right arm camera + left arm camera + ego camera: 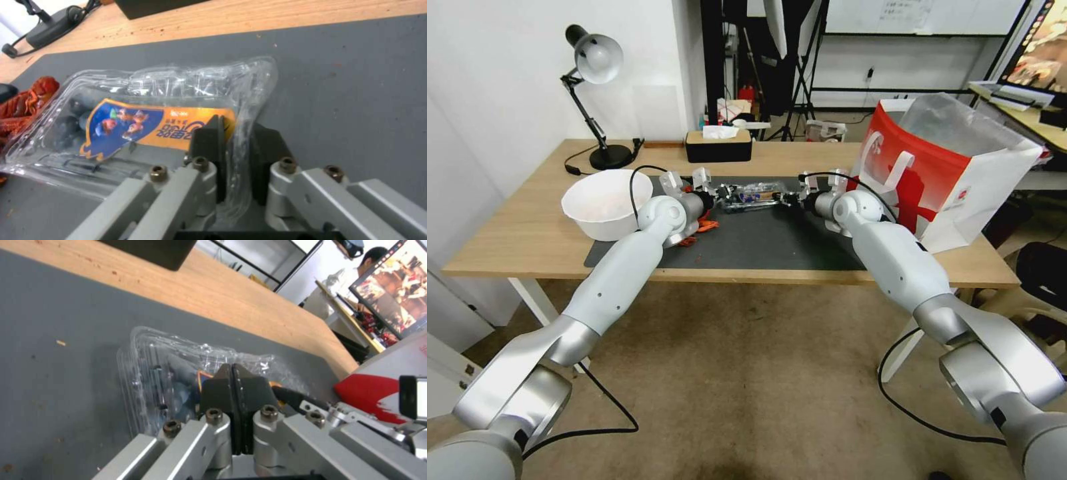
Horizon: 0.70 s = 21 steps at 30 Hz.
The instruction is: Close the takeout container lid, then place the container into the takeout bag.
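Observation:
The takeout container (754, 195), a clear clamshell with a blue and orange label, sits at the back of the dark mat (760, 247). Its lid (146, 100) lies down over the base with dark berries under it. My left gripper (720, 195) is at the container's left end; in the left wrist view its pads (218, 386) press flat together at the container (178, 366) rim. My right gripper (792, 198) is at the other end, shut on the clear rim (236, 125). The red and white takeout bag (947, 180) stands open just right of my right arm.
A white bowl (606, 200) sits on the mat's left edge by my left arm. Orange-red cooked crayfish lie beside the left gripper. A black desk lamp (597, 67) and a tissue box (718, 145) stand at the table's back.

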Tool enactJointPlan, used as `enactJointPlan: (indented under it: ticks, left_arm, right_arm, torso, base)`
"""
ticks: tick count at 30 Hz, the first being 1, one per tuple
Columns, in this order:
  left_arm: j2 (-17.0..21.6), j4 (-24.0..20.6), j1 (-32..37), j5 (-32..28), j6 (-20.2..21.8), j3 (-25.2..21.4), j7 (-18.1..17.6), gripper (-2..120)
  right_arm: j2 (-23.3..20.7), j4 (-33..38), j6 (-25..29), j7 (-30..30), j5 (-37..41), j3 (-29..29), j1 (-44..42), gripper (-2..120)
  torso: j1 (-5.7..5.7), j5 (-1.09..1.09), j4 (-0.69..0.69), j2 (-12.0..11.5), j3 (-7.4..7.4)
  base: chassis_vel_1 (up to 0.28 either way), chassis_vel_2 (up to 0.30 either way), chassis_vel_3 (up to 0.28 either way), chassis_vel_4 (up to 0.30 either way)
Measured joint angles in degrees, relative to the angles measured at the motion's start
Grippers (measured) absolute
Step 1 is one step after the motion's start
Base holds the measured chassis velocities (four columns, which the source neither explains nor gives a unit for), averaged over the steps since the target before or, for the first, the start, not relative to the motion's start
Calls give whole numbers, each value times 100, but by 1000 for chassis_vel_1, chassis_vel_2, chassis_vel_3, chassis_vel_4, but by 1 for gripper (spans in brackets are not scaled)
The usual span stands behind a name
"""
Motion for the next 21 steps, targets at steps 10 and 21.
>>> enactJointPlan:
  ticks: [10,21]
  left_arm:
    - [143,-342,75,-69,17,-164,20,0]
    - [419,-949,289,-188,-3,-424,132,0]
  right_arm:
    - [-34,29,1,53,43,44,-31,3]
    - [-53,49,-2,77,83,61,-32,3]
  torso:
    - [0,-1,-1,0,0]
    - [0,-1,-1,0,1]
  base:
    - [0,0,0,0]
    - [0,0,0,0]
